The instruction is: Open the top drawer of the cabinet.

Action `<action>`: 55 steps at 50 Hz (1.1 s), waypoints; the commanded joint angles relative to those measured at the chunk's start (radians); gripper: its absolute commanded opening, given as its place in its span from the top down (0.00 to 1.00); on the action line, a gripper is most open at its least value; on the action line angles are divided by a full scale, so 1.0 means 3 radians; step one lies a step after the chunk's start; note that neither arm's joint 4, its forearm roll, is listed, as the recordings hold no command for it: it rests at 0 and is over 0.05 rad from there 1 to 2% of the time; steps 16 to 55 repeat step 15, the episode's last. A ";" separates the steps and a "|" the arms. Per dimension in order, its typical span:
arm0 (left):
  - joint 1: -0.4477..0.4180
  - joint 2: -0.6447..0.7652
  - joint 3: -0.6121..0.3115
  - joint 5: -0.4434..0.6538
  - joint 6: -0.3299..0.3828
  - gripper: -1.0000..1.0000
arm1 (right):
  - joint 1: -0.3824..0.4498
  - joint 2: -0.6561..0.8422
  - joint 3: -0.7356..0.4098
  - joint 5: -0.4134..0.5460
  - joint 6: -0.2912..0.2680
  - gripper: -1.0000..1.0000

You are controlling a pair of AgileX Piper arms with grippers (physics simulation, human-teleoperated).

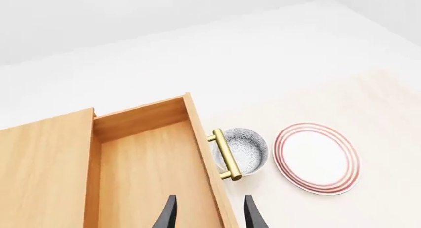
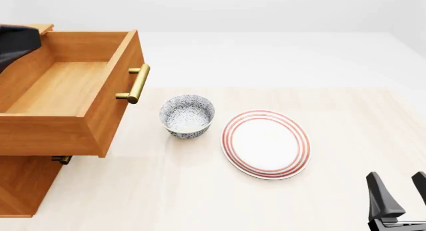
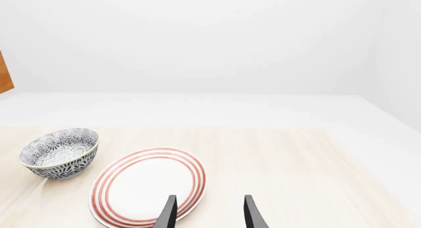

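One drawer stands pulled well out: the top drawer (image 2: 63,91) juts from the cabinet (image 2: 20,183) toward the table's middle, its box open to the top and its brass handle (image 2: 135,83) facing the bowl. Your left gripper (image 1: 209,214) hangs above it with its two fingers spread and nothing between them; the drawer's front panel runs under the gap, the drawer's floor under one finger, the handle just ahead beyond the other. Past that handle you see the patterned bowl (image 2: 187,115) on the table (image 2: 199,201), and just beside it the red-ringed plate (image 2: 266,143). Your right gripper (image 2: 399,191) sits low, well apart from the drawer, fingers parted and empty, with the plate's near rim just ahead of one fingertip and the bowl farther off.
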State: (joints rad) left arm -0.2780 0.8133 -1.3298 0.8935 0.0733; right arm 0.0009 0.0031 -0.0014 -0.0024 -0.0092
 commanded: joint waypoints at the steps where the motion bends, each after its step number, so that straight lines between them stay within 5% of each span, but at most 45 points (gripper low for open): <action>1: 0.0030 -0.0114 -0.0057 -0.0041 -0.0006 0.00 | 0.0001 0.0000 0.0000 0.0000 0.0000 0.00; 55: 0.0035 -0.0218 -0.0238 -0.0026 0.0032 0.00 | 0.0000 0.0000 0.0000 0.0000 0.0000 0.00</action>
